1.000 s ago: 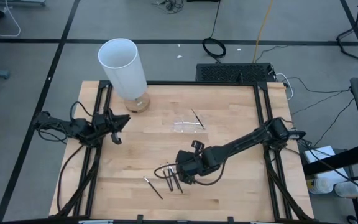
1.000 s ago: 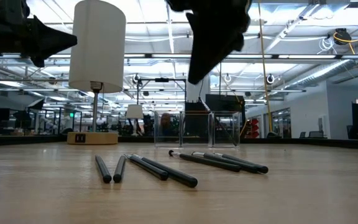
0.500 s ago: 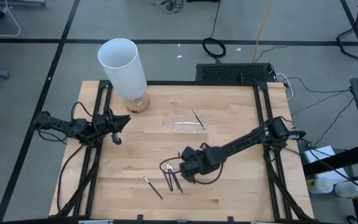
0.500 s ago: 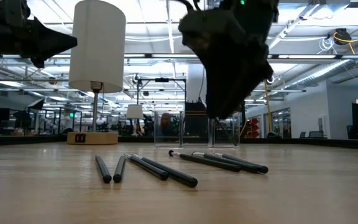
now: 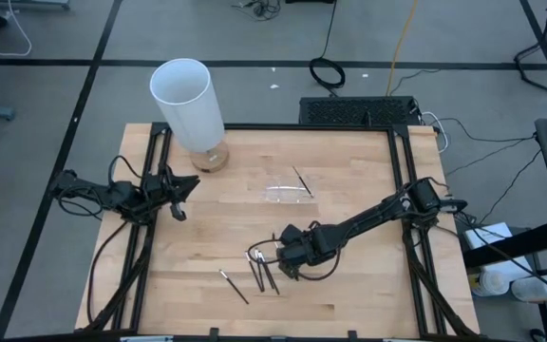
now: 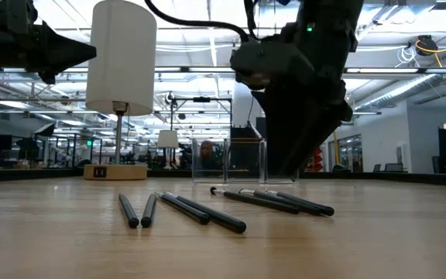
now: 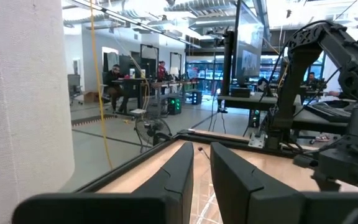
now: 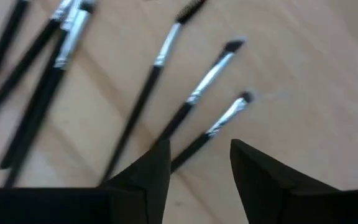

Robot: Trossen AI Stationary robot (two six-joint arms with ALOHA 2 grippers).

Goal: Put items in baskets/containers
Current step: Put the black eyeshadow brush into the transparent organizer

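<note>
Pale butcher-block wood is carrying the whole job: a cluster of thin dark-handled brushes with silvery ferrules (image 5: 262, 271) is lying loose near the front of the table (image 5: 349, 180), fanned out and partly crossing each other. The right gripper (image 5: 272, 260) is hanging low just above that cluster, its 2 dark fingers (image 8: 143, 174) spread apart with nothing between them, apparently lining up over 1 brush handle so the jaws can close across it. In the right wrist view, the nearest brush (image 8: 213, 127) is running diagonally toward the gap between the fingers.

A small clear plastic tray (image 5: 288, 193) is sitting well apart, toward the middle of the table, with 1 brush (image 5: 301, 180) resting at its edge; whether that brush is lying fully inside cannot be told. The crowded neighbouring brushes are likely to be the main nuisance, since a grab could snag 2 at once.

A tall white cylinder on a wooden base (image 5: 190, 106) is standing at the far left corner, clear of the route. The left gripper (image 5: 180, 196) is waiting at the left edge, fingers (image 7: 179, 177) slightly parted, holding nothing.
</note>
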